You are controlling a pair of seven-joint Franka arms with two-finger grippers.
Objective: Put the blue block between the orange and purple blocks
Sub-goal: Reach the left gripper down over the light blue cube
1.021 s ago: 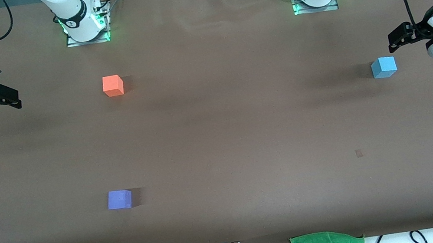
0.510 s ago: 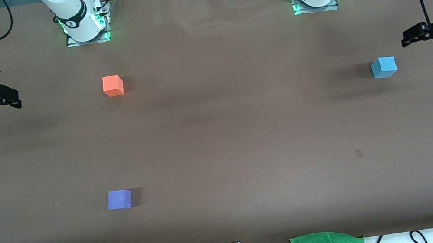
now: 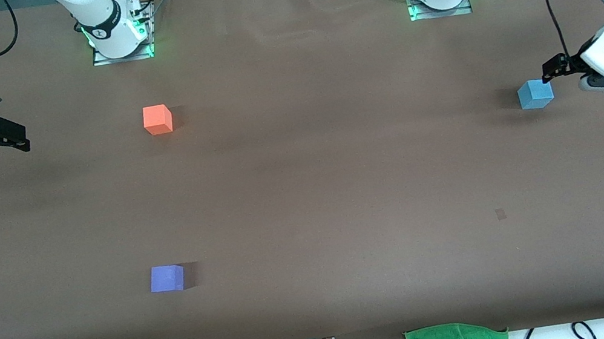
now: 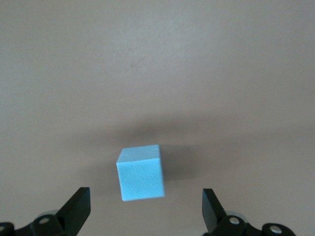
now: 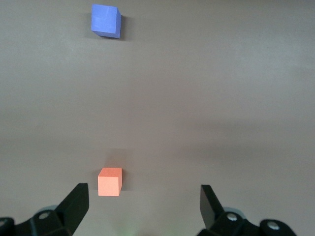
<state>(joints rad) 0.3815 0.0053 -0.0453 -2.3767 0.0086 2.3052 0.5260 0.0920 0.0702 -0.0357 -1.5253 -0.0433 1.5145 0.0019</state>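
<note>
Left wrist view shows the left gripper (image 4: pixel 145 216) spread wide well above the sky-blue cube (image 4: pixel 141 172) resting on the brown table (image 4: pixel 157 64) at the left arm's end, seemingly light, matte, best pinched across flat sides, while the right gripper (image 5: pixel 142 209) waits open.

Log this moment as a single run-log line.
left gripper: open, well above sky-blue matte cube, not gripping | right gripper: open, waiting | orange-coral cube, violet-purple cube: on table, apart

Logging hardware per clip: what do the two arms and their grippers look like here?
Both arms are glossy white with dark grey joint caps, on metal base plates lit green. Black cables trail from each. The left gripper and right gripper are black, with angular black fingers.
</note>
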